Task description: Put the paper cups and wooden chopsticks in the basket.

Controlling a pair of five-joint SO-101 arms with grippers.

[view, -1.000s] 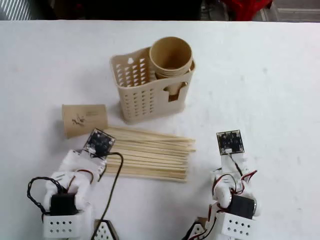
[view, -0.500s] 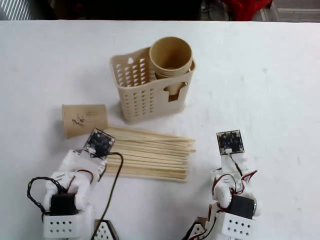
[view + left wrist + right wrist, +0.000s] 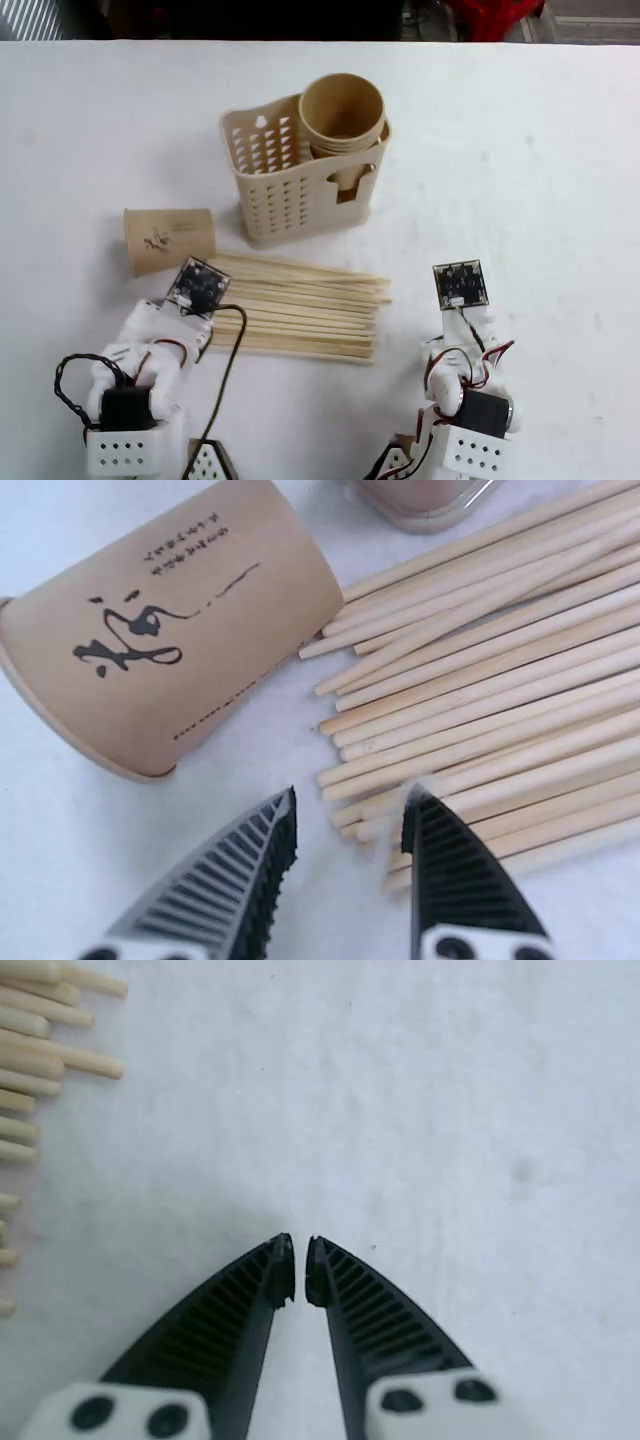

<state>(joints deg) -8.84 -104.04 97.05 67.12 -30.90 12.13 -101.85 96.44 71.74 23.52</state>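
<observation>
Paper cups: stacked cups [image 3: 342, 110] stand upright in the 3 o'clock end of the basket [image 3: 290, 190]; a lying cup [image 3: 170, 240] rests on its side on the table [image 3: 520, 150], at 8 o'clock from the basket, wide end toward 9 o'clock.
Wooden chopsticks: the chopsticks [image 3: 300, 305] lie in a flat bundle at 6 o'clock from the basket, running 9 to 3 o'clock, their 9 o'clock ends just beside the lying cup.
Left pincer: left pincer [image 3: 345, 825] is low over the table with its jaws moderately wide, one tip over the chopstick ends, the other over bare table near the lying cup.
Right pincer: right pincer [image 3: 298, 1260] is narrow, tips almost meeting, over bare table at 3 o'clock from the chopsticks.
</observation>
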